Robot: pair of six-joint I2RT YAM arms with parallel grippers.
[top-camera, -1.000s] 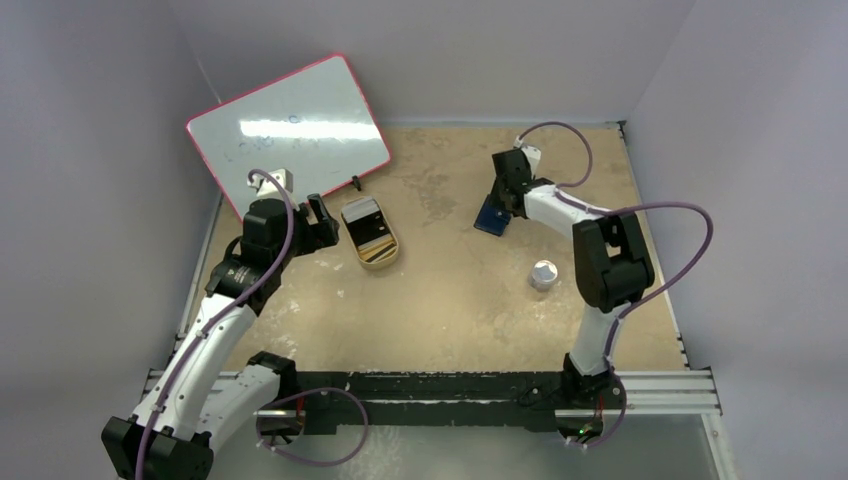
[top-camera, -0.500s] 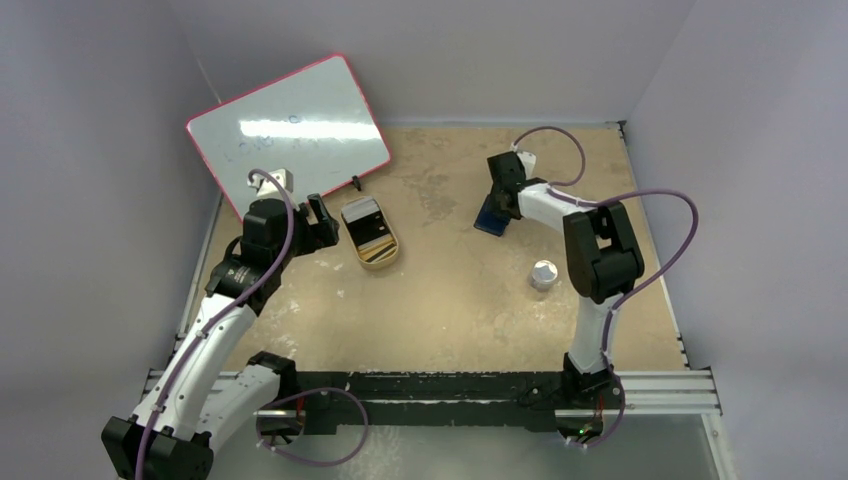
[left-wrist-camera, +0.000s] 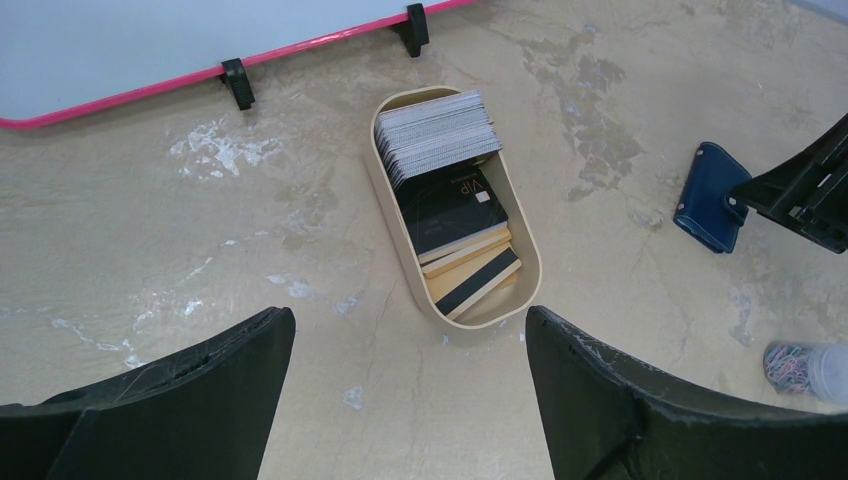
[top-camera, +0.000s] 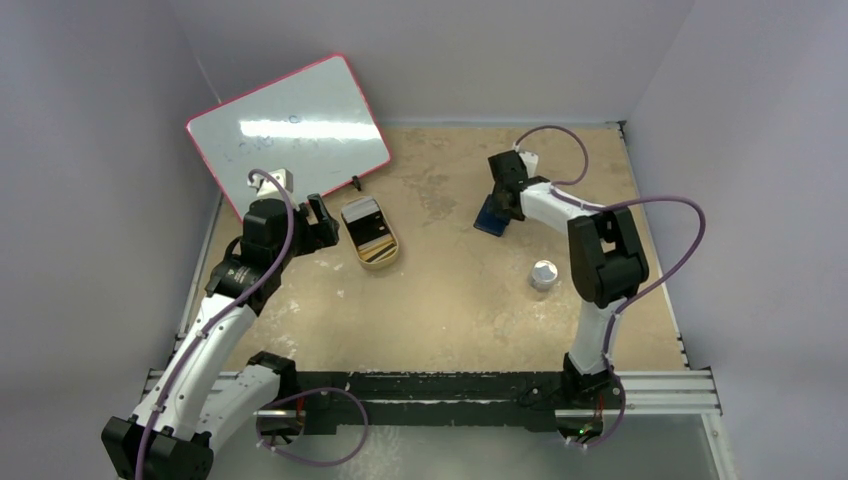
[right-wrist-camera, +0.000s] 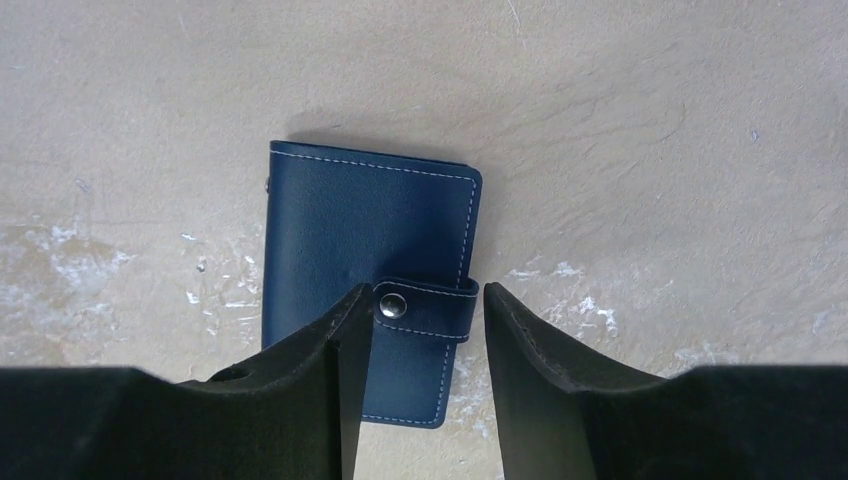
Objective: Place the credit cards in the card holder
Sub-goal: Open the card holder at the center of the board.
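My right gripper (right-wrist-camera: 425, 292) hangs low over the card holder (right-wrist-camera: 365, 215), which lies shut and flat on the table (right-wrist-camera: 650, 150), in the far half toward the right edge. The jaws are parted and clamp nothing. The snap tab (right-wrist-camera: 440, 312) sits in the gap between them, and the left finger's tip overlaps the holder's cover next to the snap button (right-wrist-camera: 391, 306).

I judge the step in hand to be popping that tab so the holder can be opened. To do it well I would catch only the tab's free end and peel it up and across the button. Pinching the whole cover would only lift the holder off the table. A finger pressing down on the cover should keep it from sliding on the smooth surface.

My left gripper (left-wrist-camera: 408, 318) is spread wide and empty. It hovers near the oval tin (left-wrist-camera: 530, 265), which stands toward the far left, just in front of the whiteboard (left-wrist-camera: 150, 40). The credit cards (left-wrist-camera: 445, 200) lie stacked inside that tin, well apart from the holder. None is in the holder yet, so I would hold the left arm back until the holder lies open.
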